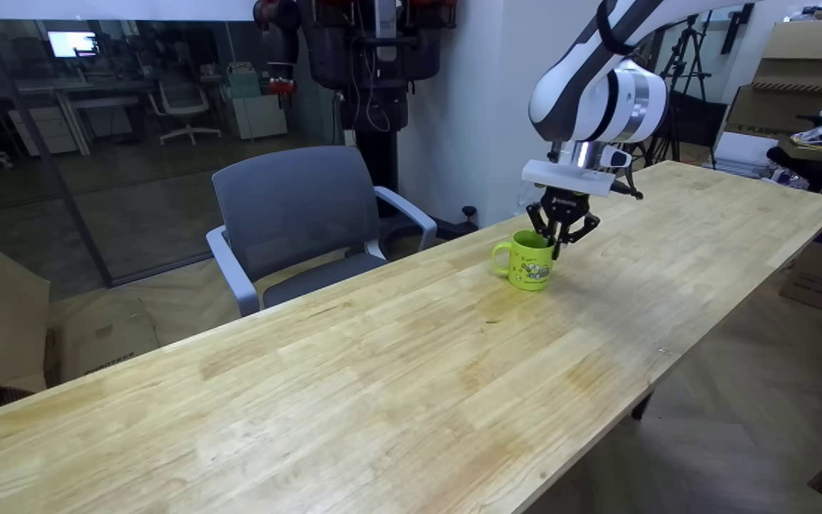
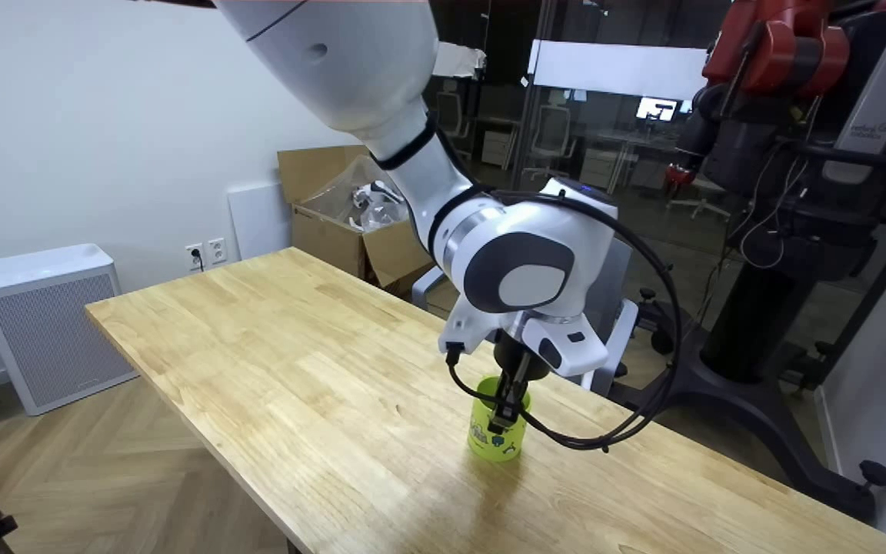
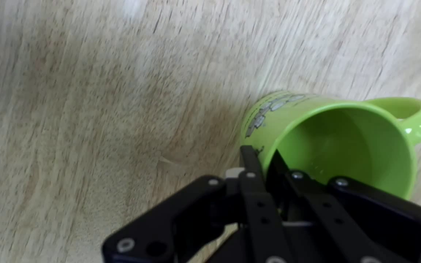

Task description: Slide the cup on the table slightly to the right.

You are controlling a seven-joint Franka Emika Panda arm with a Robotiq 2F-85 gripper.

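Observation:
The cup [image 1: 527, 265] is a lime-green mug with printed figures, standing upright on the pale wood table [image 1: 382, 385]. In an exterior view its handle points left, away from the gripper; in the wrist view the cup [image 3: 342, 146] opens toward the camera, handle at upper right. My gripper [image 1: 554, 246] points down at the cup's rim, on the side opposite the handle. In the wrist view the gripper [image 3: 263, 157] has one finger inside the cup and one outside, closed on the wall. The cup [image 2: 481, 431] is partly hidden by the gripper [image 2: 503, 422] in an exterior view.
A grey chair [image 1: 297, 207] stands against the table's far long edge. A black standing robot [image 1: 382, 71] is behind it. A black cable [image 2: 666, 308] loops from the arm, low beside the cup. Cardboard boxes [image 2: 328, 235] stand past the table's end.

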